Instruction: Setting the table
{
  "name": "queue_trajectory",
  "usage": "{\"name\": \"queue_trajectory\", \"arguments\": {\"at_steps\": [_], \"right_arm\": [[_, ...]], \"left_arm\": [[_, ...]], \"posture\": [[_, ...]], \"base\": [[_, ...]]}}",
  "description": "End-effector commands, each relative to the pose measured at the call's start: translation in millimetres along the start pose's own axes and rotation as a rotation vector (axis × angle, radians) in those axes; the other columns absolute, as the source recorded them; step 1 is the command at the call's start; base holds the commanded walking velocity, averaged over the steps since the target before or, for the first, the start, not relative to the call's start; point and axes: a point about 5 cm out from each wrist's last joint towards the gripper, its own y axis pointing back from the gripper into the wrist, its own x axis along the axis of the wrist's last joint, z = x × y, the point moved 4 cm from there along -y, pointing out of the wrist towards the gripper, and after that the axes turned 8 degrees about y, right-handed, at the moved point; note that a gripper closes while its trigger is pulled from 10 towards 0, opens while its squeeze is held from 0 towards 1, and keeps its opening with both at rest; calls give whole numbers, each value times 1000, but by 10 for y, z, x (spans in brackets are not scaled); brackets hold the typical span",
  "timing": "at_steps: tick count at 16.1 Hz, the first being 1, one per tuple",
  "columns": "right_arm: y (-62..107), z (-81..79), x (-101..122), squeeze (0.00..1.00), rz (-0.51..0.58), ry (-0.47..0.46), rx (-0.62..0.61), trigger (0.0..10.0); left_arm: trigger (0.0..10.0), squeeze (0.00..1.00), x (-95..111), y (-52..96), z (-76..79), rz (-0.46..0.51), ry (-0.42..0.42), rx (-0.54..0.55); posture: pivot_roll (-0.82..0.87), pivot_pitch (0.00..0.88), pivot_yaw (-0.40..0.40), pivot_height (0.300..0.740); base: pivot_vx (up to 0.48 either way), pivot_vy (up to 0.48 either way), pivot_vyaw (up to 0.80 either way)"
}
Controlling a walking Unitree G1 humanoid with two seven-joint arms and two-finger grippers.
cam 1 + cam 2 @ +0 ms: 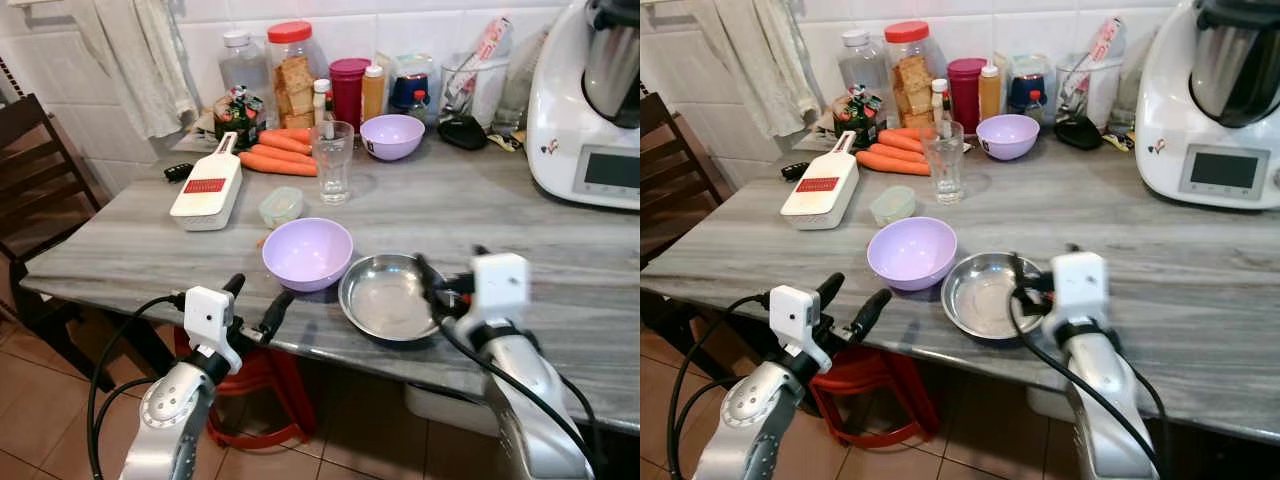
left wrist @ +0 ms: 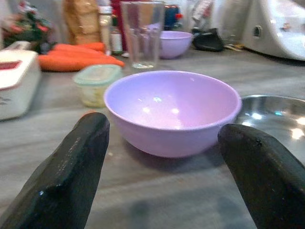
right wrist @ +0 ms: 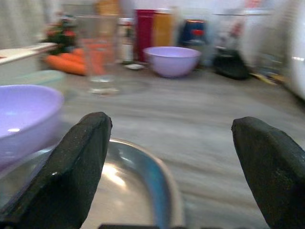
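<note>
While spread jaws straddle the steel plate [image 1: 385,296], right gripper [image 1: 445,283] hovers.

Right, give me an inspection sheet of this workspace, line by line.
Surface: grey wood-grain table, dry as far as visible.
Job's things: near lilac bowl upright beside steel dish; glass upright behind; second lilac bowl near the wall.
Clutter: carrots, white slicer, small lidded tub, jars and bottles, white kitchen machine.
Grippers: left pincer open, short of the near bowl; right pincer open at the dish's rim.
Cables: black cable loops along the left arm, another along the right.
Surroundings: dark chair, red stool under the table, tiled wall.
</note>
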Motion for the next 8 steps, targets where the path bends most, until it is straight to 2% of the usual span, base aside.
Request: {"name": "queue_trajectory", "arguments": {"at_steps": [1, 3, 5, 6, 8], "right_arm": [[78, 104, 39, 0, 17, -2, -58, 10000], [262, 176, -5, 0, 2, 13, -109, 10000], [410, 151, -72, 0, -22, -32, -137, 10000], [446, 131, -81, 0, -27, -24, -150, 10000], [499, 61, -117, 0, -48, -53, -97, 10000]], "left_arm": [[10000, 0, 76, -37, -88, 16, -42, 52], [10000, 0, 35, -21, -247, -12, -94, 151], [10000, 0, 29, 84, -437, -24, -160, 238], [10000, 0, 46, 136, -524, -24, -176, 275], [10000, 0, 48, 270, -717, -30, -211, 359]], "posture": [[-177, 0, 160, 740], [-195, 0, 167, 740], [-192, 0, 154, 740], [-192, 0, 150, 740], [-165, 0, 145, 740]], "base": [[0, 0, 0], [0, 0, 0], [0, 0, 0], [0, 0, 0], [0, 0, 0]]}}
